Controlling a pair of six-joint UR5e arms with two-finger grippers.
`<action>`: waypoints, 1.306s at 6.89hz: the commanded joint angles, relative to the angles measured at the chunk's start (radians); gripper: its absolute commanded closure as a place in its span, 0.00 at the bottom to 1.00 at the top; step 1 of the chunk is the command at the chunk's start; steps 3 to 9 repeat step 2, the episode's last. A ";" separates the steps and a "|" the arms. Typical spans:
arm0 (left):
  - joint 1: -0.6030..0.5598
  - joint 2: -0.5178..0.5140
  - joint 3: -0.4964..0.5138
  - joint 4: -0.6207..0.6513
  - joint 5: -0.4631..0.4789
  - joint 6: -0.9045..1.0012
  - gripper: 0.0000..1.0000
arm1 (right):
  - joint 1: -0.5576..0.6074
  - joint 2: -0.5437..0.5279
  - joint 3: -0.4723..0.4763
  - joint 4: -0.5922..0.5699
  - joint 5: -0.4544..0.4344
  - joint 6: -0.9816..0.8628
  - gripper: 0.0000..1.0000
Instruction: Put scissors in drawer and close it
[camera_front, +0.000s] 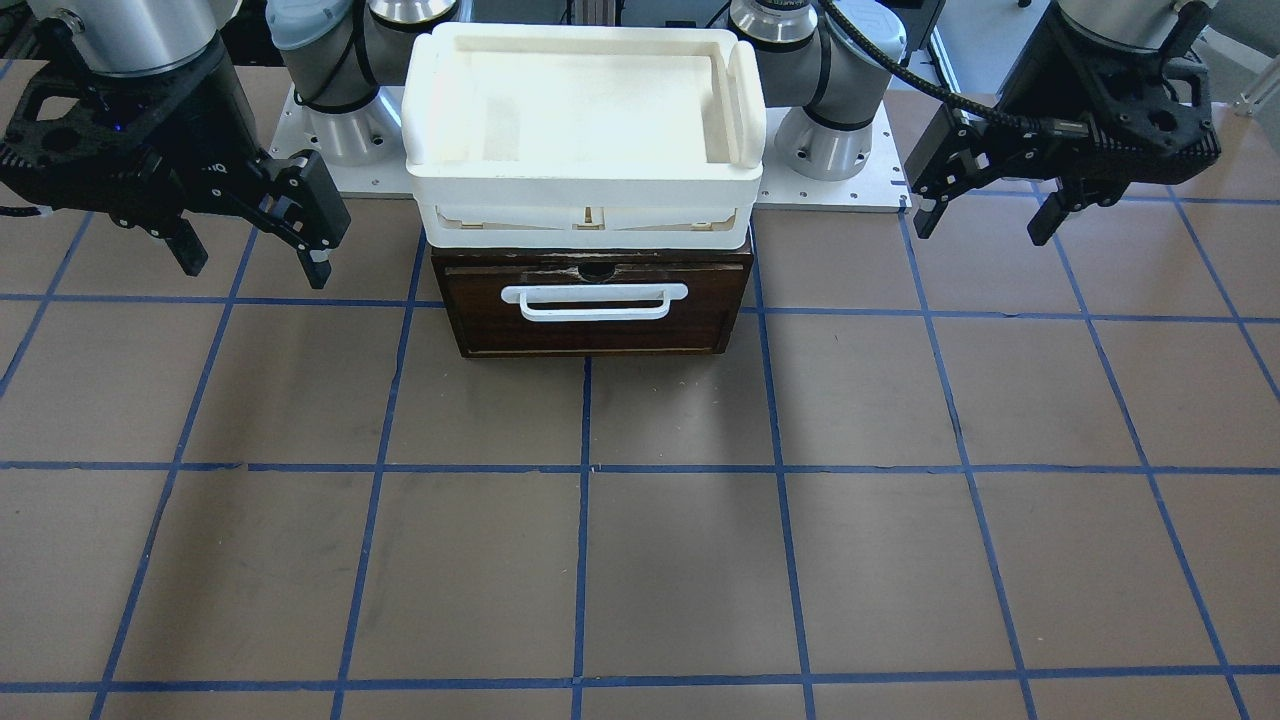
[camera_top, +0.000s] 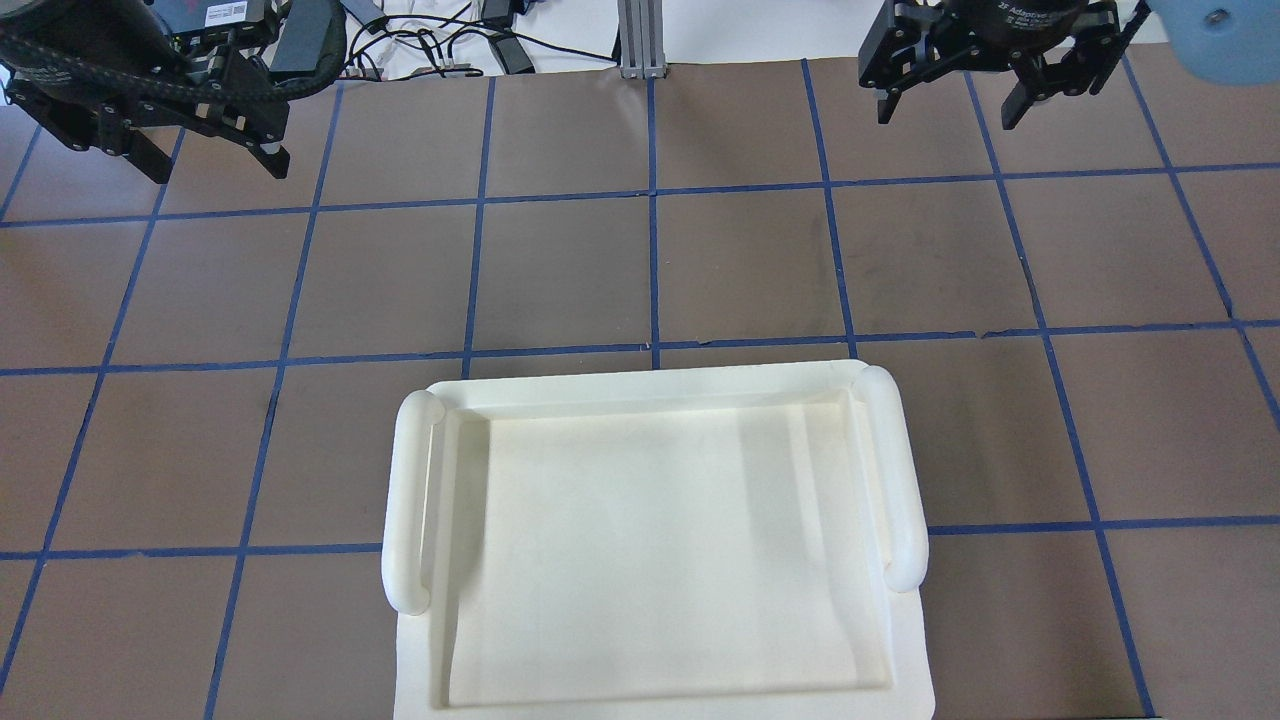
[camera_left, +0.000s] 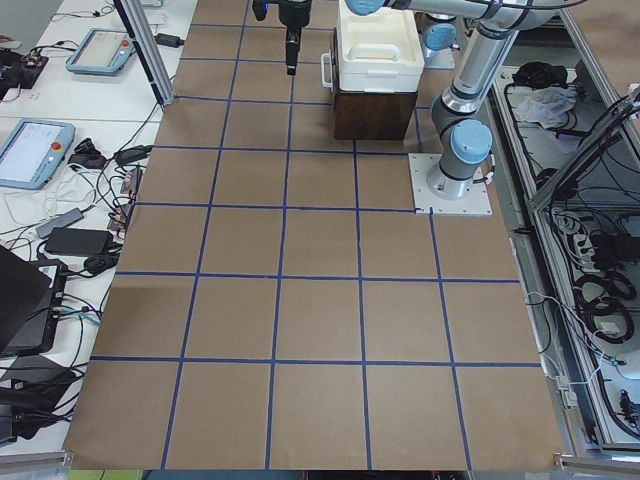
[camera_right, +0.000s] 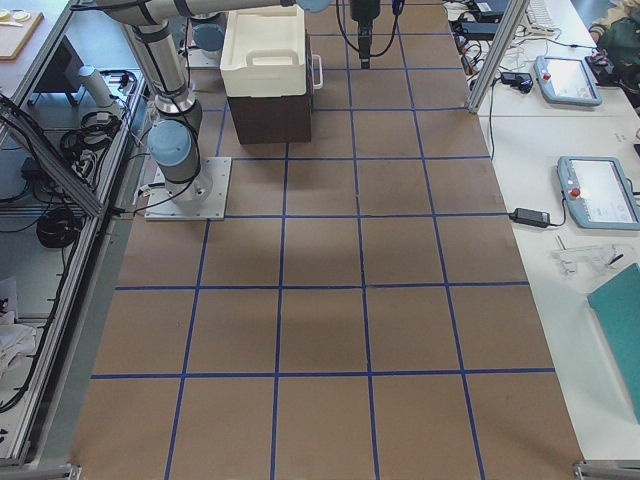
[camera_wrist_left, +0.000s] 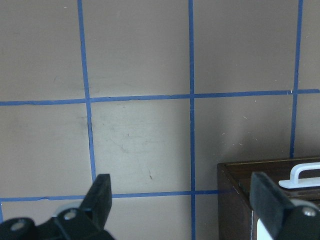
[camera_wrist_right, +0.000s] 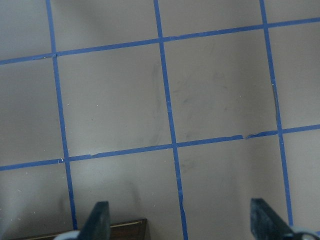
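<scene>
The drawer (camera_front: 590, 325) is pushed in flush, showing its dark brown front and white bar handle (camera_front: 594, 301). The scissors show in no view. My left gripper (camera_front: 985, 215) hangs open above the table to the drawer's side, nothing between its fingers. In the left wrist view the drawer (camera_wrist_left: 250, 192) sits beside the spread fingers (camera_wrist_left: 100, 195). My right gripper (camera_front: 250, 260) hangs open on the other side, also empty. The right wrist view shows bare mat and one dark corner of the drawer (camera_wrist_right: 125, 227). From overhead, the left gripper (camera_top: 215, 165) and right gripper (camera_top: 945, 110) both stand beyond the box.
A white plastic tray (camera_top: 905, 480) rests on top of the drawer box and hides it from overhead. Both arm bases (camera_front: 330, 130) stand on a metal plate behind the box. The brown mat carries a blue tape grid. Side benches hold tablets (camera_left: 35, 150) and cables.
</scene>
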 joint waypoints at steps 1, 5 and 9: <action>-0.001 0.001 -0.003 -0.002 0.000 0.000 0.00 | 0.000 0.000 0.000 0.000 0.001 0.000 0.00; 0.001 0.006 -0.018 -0.001 0.000 0.000 0.00 | 0.000 0.000 0.000 0.000 0.001 0.000 0.00; 0.001 0.006 -0.018 -0.001 0.000 0.000 0.00 | 0.000 0.000 0.000 0.000 0.001 0.000 0.00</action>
